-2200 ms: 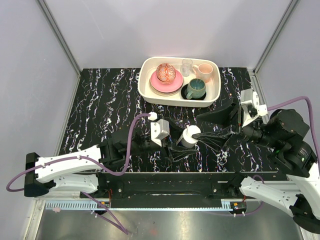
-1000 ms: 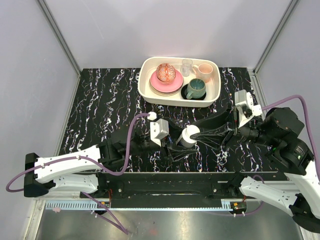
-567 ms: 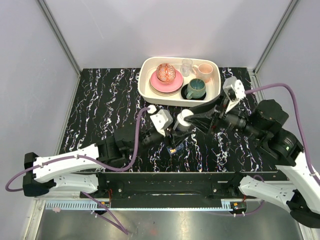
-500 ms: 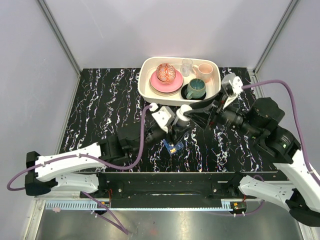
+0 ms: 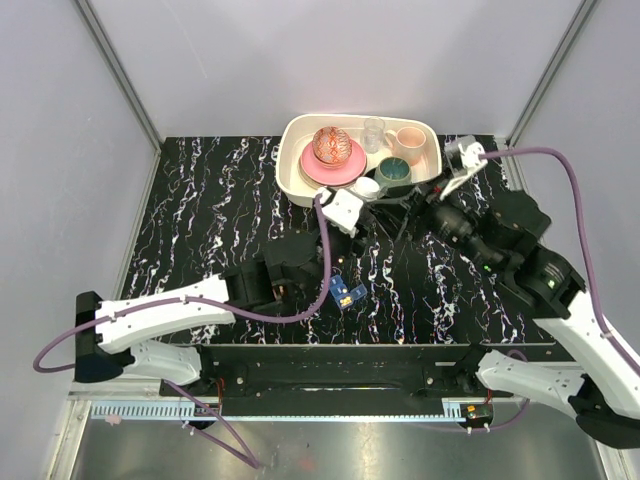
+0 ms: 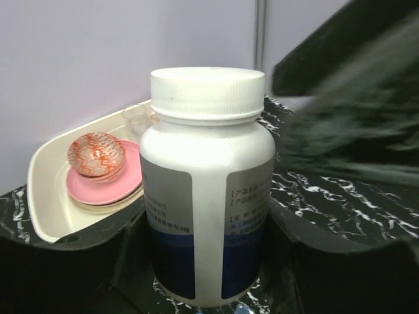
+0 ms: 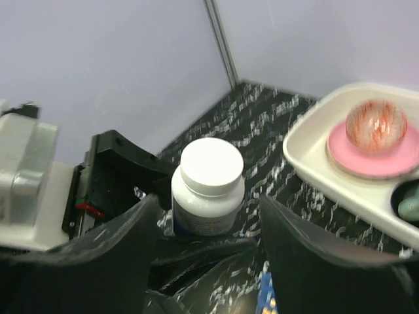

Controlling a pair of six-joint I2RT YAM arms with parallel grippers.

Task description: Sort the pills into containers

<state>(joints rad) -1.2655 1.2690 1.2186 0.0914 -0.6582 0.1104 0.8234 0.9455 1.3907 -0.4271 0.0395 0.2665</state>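
Pill bottle [image 6: 206, 190], white, upright at the near rim of cream tray [image 5: 288, 165]; left gripper [image 6: 206, 242] clamps its lower body, right gripper [image 7: 208, 198] spread wide either side, not touching. Next, by my reading: keep bottle vertical, close squarely on cap [image 7: 211, 166], twist off before tipping toward blue pill box [image 5: 347, 293].

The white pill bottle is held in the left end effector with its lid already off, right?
Not quite. The white pill bottle is held in the left end effector, but its white lid is on, not off. The left wrist view shows this.
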